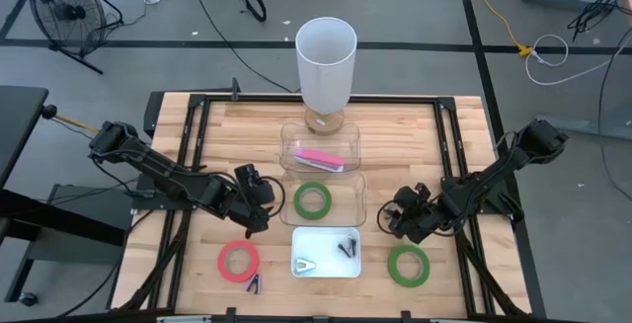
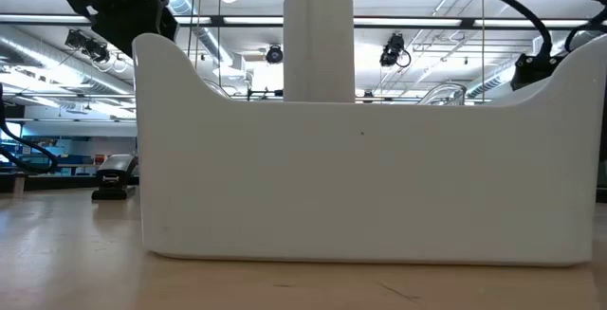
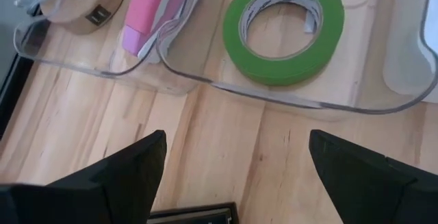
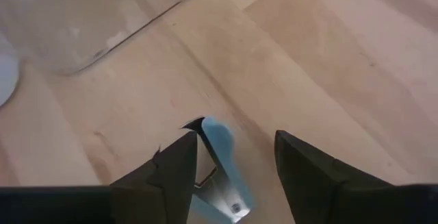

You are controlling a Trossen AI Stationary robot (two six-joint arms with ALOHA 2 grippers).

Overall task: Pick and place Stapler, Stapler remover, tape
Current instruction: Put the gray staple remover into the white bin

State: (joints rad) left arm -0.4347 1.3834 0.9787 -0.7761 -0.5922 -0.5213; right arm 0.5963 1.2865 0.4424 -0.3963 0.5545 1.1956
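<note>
We saw the right gripper [image 4: 233, 166] part open around a blue staple remover [image 4: 222, 176]; our left gripper [image 3: 233, 166], spread wide and empty, hovered left-centre, below the stapler [image 3: 147, 11].

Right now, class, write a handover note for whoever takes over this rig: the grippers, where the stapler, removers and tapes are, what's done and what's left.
Left gripper: open, empty, above bare table beside the near clear tray.
Right gripper: part open around a blue staple remover, above the table to the right of the trays.
Done: pink stapler is in the far clear tray; one green tape is in the near clear tray; a pale remover and a small dark item are in the white tray.
Left: place the blue remover. The red tape, second green tape and purple remover lie on the table.
</note>
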